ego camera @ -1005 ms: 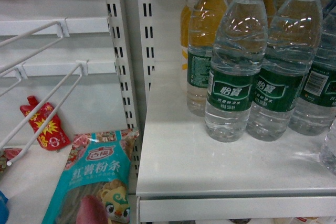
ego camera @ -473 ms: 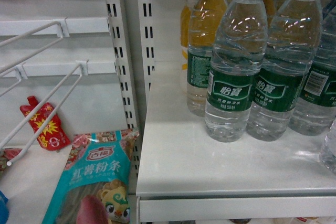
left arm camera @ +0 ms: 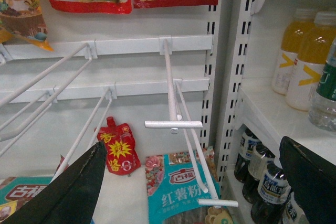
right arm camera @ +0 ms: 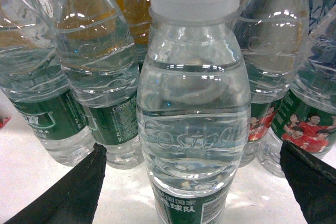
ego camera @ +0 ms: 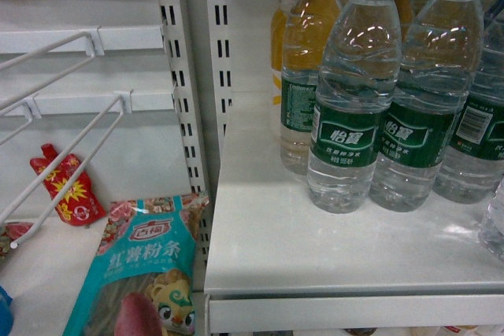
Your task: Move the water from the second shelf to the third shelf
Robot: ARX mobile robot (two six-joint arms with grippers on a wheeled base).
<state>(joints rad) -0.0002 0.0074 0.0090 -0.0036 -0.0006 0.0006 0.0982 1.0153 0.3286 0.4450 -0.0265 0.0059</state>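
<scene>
Reach step: right gripper (right arm camera: 191, 182) spread wide, water bottle (right arm camera: 193, 124) centred between its fingers, not gripped. Next: advance, clamp. Left gripper (left arm camera: 194, 182) also spread, idle.

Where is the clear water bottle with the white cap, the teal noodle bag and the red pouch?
clear water bottle with white cap (right arm camera: 194, 124), right wrist view, clear ribbed body
teal noodle bag (ego camera: 142, 265), head view, printed front
red pouch (left arm camera: 118, 148), left wrist view, yellow starburst
</scene>
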